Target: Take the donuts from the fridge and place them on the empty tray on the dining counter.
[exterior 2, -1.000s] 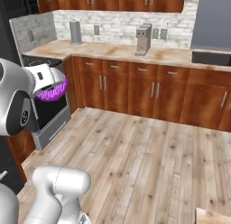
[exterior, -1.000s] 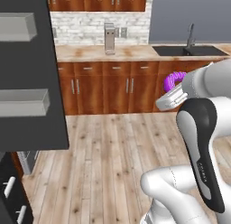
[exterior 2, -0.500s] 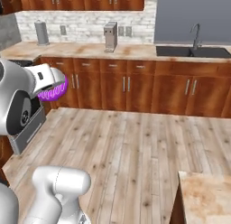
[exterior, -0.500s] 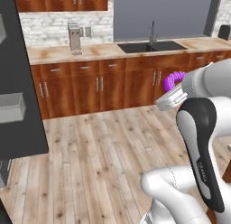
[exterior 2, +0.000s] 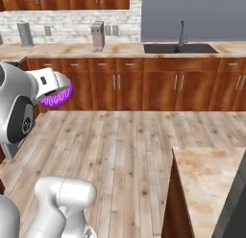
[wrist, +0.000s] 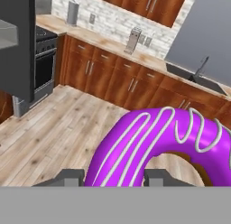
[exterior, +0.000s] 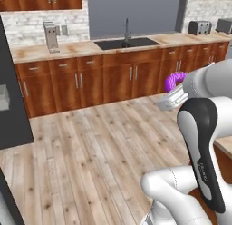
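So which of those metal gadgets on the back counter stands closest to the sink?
The tall silver one by the wall sockets; the canister stands further left of the sink.

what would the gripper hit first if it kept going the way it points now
Past the donut held in the gripper, probably the wood floor in front of the cabinets; depth is hard to judge.

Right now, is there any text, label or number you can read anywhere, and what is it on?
Small pale lettering runs down the dark forearm cover of the arm in the left base view: too blurred to read.
No readable text on the donut, the cabinets or the counter appliances.
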